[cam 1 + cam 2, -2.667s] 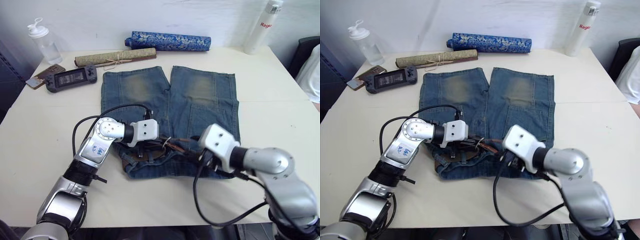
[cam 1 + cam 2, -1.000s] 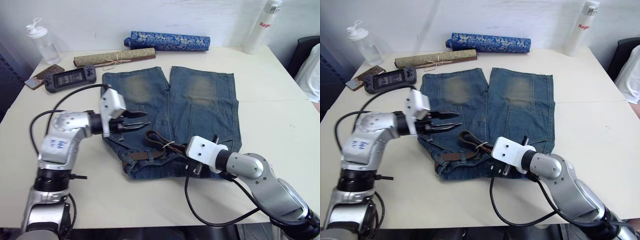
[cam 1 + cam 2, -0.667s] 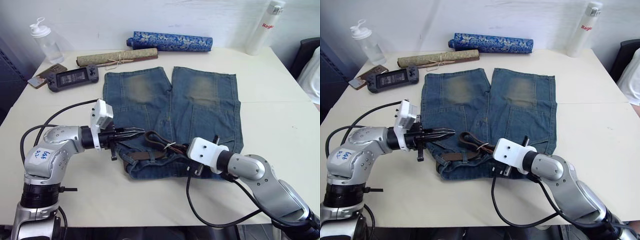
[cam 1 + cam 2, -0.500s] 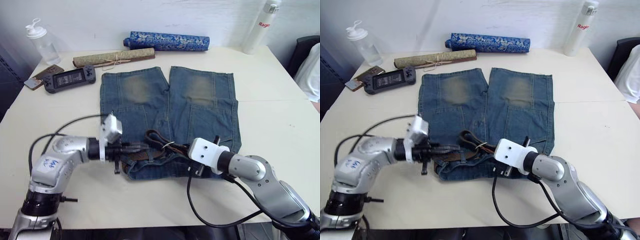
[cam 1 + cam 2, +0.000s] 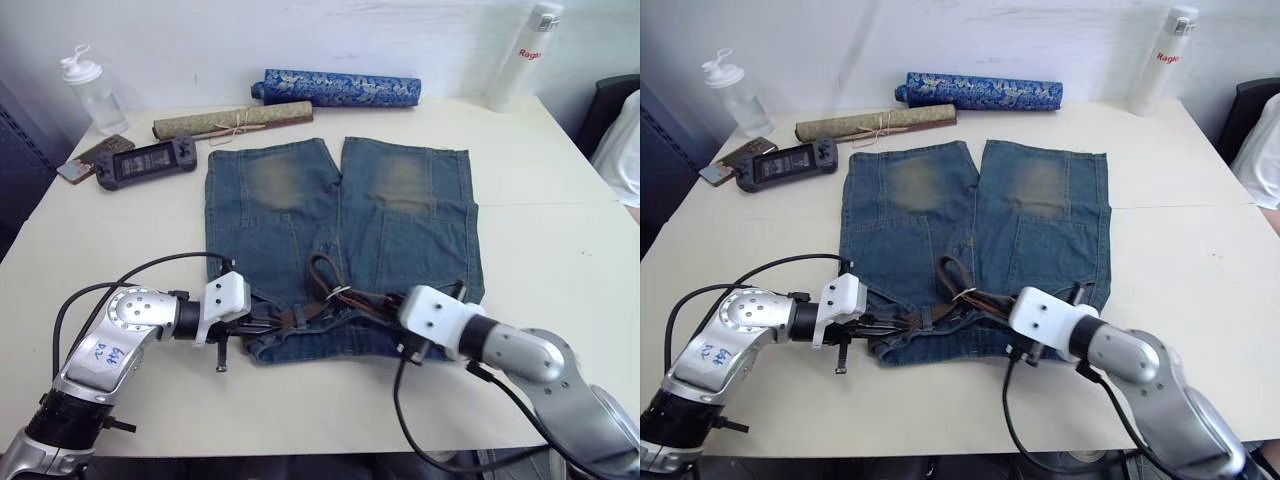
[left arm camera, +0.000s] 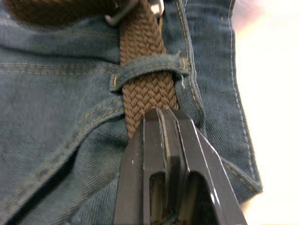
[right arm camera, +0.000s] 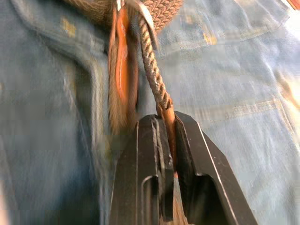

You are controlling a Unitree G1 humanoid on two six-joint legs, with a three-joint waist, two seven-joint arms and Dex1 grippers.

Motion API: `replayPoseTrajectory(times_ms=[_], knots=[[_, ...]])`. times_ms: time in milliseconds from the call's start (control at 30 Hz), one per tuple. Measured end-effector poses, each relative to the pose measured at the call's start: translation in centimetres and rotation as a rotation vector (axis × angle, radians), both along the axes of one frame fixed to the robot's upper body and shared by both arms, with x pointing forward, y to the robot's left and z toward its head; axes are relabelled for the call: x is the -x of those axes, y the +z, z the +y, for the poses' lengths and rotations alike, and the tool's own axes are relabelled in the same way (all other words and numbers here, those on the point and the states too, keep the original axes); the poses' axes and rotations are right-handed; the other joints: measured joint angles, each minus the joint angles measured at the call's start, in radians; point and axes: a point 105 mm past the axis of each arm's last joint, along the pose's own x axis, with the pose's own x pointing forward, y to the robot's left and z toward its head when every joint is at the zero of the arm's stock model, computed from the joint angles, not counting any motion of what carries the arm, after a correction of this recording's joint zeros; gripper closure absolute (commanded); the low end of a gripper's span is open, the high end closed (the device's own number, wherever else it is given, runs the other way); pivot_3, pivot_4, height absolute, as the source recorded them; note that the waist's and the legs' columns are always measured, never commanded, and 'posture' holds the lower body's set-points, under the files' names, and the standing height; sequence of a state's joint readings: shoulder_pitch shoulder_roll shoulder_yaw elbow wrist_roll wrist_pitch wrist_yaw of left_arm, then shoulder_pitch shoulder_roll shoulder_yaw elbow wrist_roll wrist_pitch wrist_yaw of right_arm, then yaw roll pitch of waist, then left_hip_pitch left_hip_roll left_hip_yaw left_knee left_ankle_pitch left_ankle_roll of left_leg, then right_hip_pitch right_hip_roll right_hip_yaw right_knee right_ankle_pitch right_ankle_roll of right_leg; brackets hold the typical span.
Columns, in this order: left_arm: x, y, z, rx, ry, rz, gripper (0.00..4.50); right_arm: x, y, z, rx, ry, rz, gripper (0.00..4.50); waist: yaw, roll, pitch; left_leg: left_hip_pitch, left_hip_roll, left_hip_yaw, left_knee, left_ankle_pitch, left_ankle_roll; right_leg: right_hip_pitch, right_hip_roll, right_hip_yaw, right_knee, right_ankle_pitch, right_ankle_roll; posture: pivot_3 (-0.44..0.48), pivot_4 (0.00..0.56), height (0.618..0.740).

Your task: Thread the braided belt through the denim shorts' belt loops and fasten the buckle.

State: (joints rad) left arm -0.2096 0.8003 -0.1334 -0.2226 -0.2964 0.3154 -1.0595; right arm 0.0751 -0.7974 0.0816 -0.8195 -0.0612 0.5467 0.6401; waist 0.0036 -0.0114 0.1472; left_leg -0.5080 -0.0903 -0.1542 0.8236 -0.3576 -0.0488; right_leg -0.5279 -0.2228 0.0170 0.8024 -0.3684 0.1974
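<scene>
The denim shorts (image 5: 300,200) lie flat mid-table, waistband toward me. The braided belt (image 5: 292,317) runs along the waistband and bulges into a slack loop (image 5: 322,272) near the silver buckle (image 5: 338,293). My left gripper (image 5: 258,322) is at the waistband's left end. In its wrist view its shut fingers (image 6: 161,112) meet the woven strap just past a belt loop (image 6: 150,70). My right gripper (image 5: 393,303) is at the middle of the waistband. It is shut (image 7: 164,119) on the belt's reddish-brown tip, which leads up to the buckle (image 7: 140,14).
Along the table's far side are a blue patterned roll (image 5: 340,85), a tan tied mat (image 5: 235,120), a handheld game console (image 5: 145,162), a clear bottle (image 5: 85,90) and a white bottle (image 5: 520,55). Bare tabletop (image 5: 560,250) flanks the shorts.
My left gripper dropped from above the left leg to the waistband's left end and shut on the strap. My right gripper drew slightly right, and the belt's slack loop rose higher.
</scene>
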Motion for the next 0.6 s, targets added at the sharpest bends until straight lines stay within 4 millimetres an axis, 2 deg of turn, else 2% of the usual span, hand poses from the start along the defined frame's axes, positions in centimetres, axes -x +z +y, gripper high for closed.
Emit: replayPoseTrajectory(times_ms=[133,200,300,333,500,600], knots=[[0.0,-0.4,0.1,-0.019,0.001,-0.021,4.47,1.5,-0.8,-3.5,0.086,-0.035,-0.027,4.50,0.000,0.003,-0.004,0.012,0.001,0.003,0.000,-0.003,0.004,0.014,0.000,0.000,-0.002,-0.002,0.000,0.000,0.150,0.637],[0.1,-0.6,0.2,-0.021,0.008,-0.019,4.47,2.0,-1.4,-6.2,0.161,-0.072,-0.045,4.50,-0.001,0.003,-0.006,0.016,0.003,0.005,0.000,-0.007,0.004,0.019,0.001,0.000,-0.002,-0.005,-0.002,0.000,0.150,0.637],[0.1,-0.8,0.2,-0.024,0.009,-0.019,4.47,2.2,-1.7,-9.3,0.263,-0.107,-0.063,4.50,-0.001,0.003,-0.008,0.017,0.004,0.006,0.000,-0.009,0.005,0.022,0.001,-0.001,-0.001,-0.014,-0.017,0.000,0.150,0.637],[0.1,-0.8,0.2,-0.023,0.007,-0.020,4.47,2.1,-1.7,-10.3,0.288,-0.126,-0.073,4.50,-0.001,0.002,-0.008,0.017,0.004,0.006,0.000,-0.010,0.005,0.022,0.002,-0.001,-0.001,-0.014,-0.017,0.000,0.150,0.637],[0.0,-1.0,0.1,-0.023,0.004,-0.027,4.47,1.4,-1.1,-11.4,0.315,-0.146,-0.130,4.50,0.008,0.005,-0.010,0.016,0.005,0.006,0.001,-0.010,0.005,0.022,0.001,0.000,-0.001,-0.015,-0.017,0.000,0.150,0.637],[0.0,-1.0,0.1,-0.021,0.002,-0.036,4.47,1.1,-0.8,-11.4,0.324,-0.148,-0.160,4.50,0.018,0.005,-0.010,0.016,0.005,0.006,0.001,-0.010,0.005,0.022,0.002,0.000,-0.001,-0.015,-0.017,0.000,0.150,0.637]])
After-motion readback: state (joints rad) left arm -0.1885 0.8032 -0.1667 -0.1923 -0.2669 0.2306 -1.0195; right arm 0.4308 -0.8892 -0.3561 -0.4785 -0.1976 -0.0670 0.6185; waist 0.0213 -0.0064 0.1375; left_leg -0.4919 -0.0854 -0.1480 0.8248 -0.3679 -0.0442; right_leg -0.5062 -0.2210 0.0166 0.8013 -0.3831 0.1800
